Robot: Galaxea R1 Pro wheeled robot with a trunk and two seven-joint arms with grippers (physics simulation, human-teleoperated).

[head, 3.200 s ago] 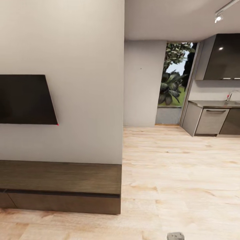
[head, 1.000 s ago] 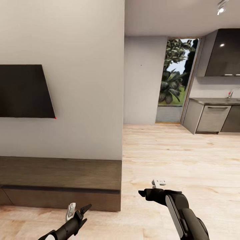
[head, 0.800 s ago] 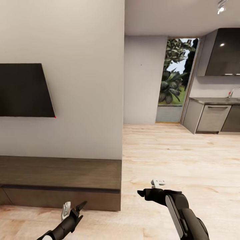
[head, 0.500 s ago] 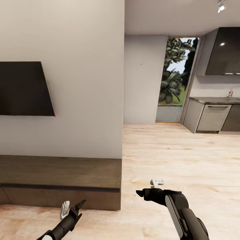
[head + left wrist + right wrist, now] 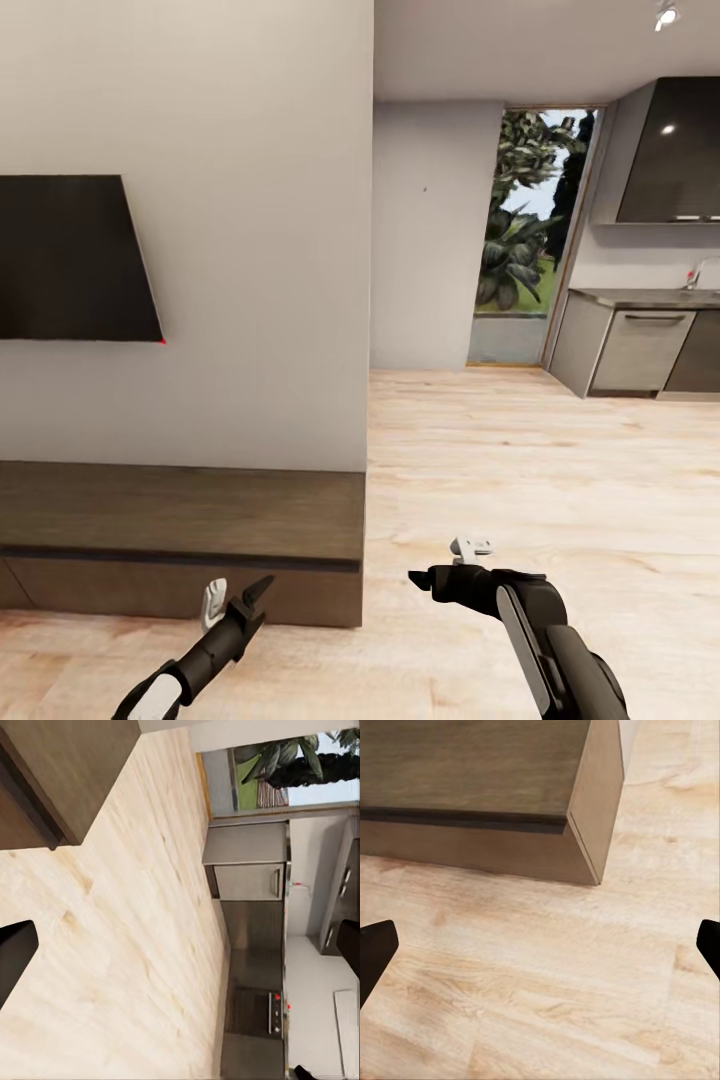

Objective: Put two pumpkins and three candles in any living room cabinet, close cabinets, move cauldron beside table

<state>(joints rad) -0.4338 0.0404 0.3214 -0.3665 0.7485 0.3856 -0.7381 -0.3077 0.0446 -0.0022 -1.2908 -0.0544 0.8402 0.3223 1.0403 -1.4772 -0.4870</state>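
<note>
Past frame edge, cabinet (image 5: 180,540) cut off.

The long low dark-brown wood cabinet (image 5: 180,545) stands flush against the pale grey wall (image 5: 250,250), its flat fronts closed, blocking the left side low down; its end corner (image 5: 592,832) juts out beside open floor. The left tool (image 5: 238,603), fingers spread, hangs just before the cabinet's front near that corner. The right tool (image 5: 440,575), fingertips wide apart in the right wrist view, sits over bare light wooden floor (image 5: 540,480), which runs free of obstacles to the glass door (image 5: 525,240) and the grey kitchen units (image 5: 640,350) far right. A black wall-mounted screen (image 5: 70,260) hangs above the cabinet.
</note>
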